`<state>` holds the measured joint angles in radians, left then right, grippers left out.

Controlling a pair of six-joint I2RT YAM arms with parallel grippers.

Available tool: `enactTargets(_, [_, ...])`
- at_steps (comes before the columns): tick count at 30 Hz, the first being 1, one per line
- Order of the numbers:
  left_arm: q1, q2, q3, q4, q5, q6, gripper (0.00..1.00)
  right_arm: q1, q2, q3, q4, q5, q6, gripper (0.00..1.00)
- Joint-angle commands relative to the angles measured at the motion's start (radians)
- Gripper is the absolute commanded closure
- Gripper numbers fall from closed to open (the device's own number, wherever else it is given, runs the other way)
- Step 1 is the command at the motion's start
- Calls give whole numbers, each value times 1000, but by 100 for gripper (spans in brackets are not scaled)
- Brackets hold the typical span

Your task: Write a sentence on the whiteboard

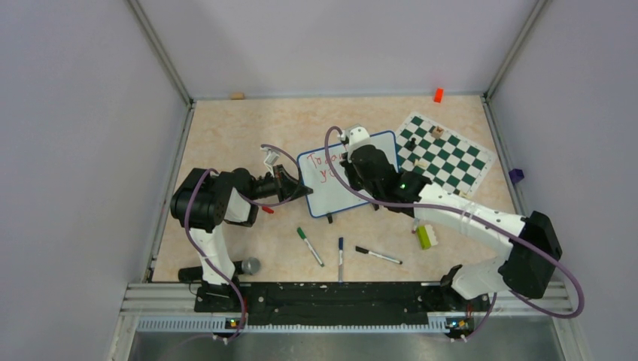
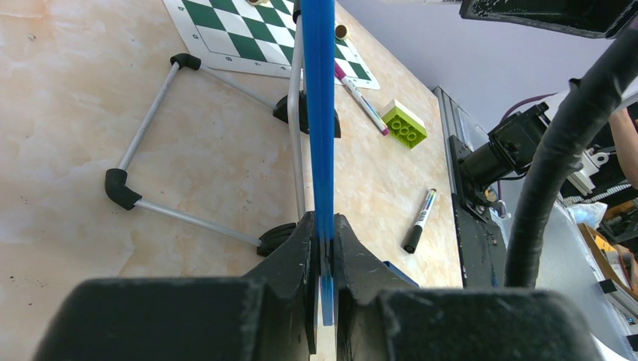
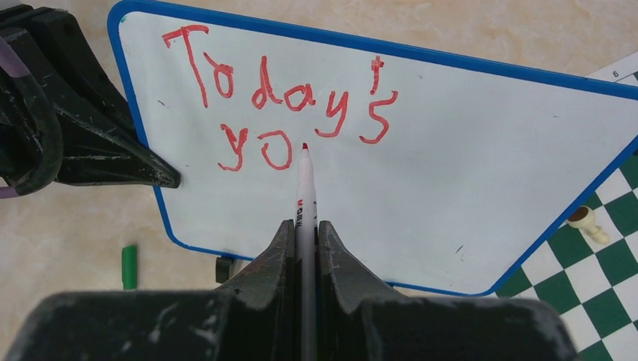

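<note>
The whiteboard (image 1: 331, 188) with its thin blue frame stands mid-table. It fills the right wrist view (image 3: 451, 165). Red writing (image 3: 278, 94) on it reads "Today's" and, below, "yo". My left gripper (image 1: 295, 183) is shut on the board's left edge. In the left wrist view (image 2: 325, 233) the blue frame (image 2: 319, 113) runs edge-on between its fingers. My right gripper (image 1: 352, 154) is over the board. It is shut (image 3: 305, 229) on a white marker (image 3: 305, 188), whose red tip sits just right of the "o".
A green-and-white chess mat (image 1: 445, 153) with a few pieces lies right of the board. Green (image 1: 309, 246), blue (image 1: 340, 257) and black (image 1: 378, 256) markers lie in front. A lime brick (image 1: 424, 237), a red cap (image 1: 267, 210) and the board's wire stand (image 2: 180, 143) are nearby.
</note>
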<state>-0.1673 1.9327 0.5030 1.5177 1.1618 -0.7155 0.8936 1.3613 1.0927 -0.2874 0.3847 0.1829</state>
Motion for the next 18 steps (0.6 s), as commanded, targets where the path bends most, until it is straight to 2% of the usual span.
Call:
enactTargets(1, [-5,-16,0,102,36,35,100,-4,15,2,53,-17,2,100])
enactTargets(18, [-5,-11,1,102,37,35,100,-6,62,18,48,33,-6,100])
